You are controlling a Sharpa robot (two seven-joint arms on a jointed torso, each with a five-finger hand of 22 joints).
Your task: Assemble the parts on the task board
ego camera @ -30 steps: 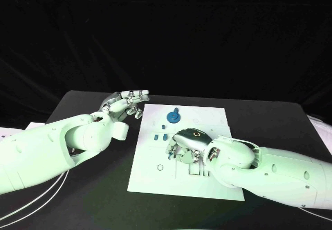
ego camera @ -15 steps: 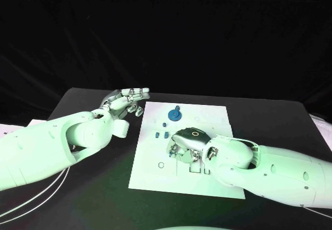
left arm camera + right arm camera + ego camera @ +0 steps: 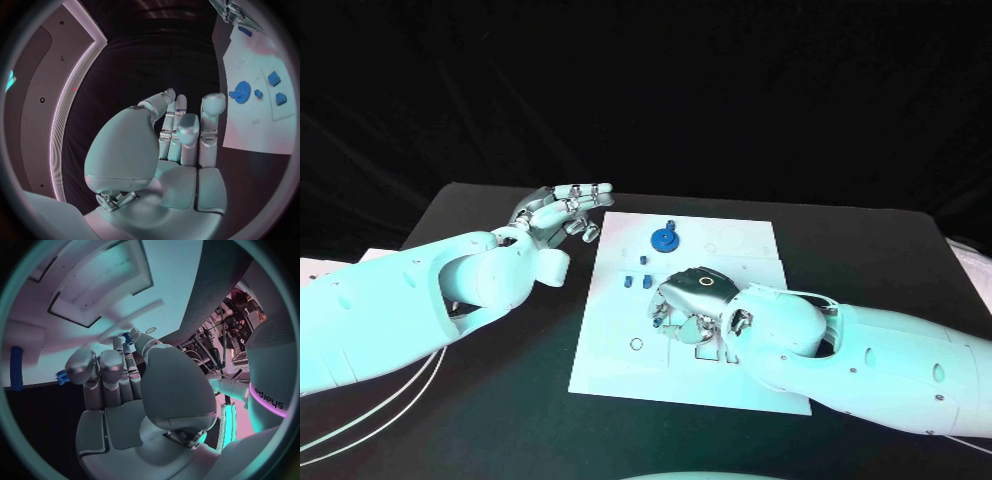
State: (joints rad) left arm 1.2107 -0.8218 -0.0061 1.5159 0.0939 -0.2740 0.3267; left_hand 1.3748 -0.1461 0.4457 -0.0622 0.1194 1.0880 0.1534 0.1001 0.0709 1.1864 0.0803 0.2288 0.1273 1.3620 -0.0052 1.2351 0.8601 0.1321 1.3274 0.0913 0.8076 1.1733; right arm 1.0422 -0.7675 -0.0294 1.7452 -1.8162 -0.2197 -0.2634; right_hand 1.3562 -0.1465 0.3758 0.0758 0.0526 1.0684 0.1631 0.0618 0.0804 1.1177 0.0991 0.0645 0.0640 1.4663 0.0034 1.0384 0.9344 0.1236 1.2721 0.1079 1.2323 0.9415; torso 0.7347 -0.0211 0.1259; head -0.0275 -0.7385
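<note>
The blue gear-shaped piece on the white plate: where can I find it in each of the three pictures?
Head view: the blue gear piece sits near the far end of the task board, right of the left hand.
Left wrist view: it lies on the board beyond the fingers, at.
Right wrist view: I cannot make it out.
Shared landmark: the white task board.

One task board (image 3: 733,380), two hands, several blue parts (image 3: 665,239).
</note>
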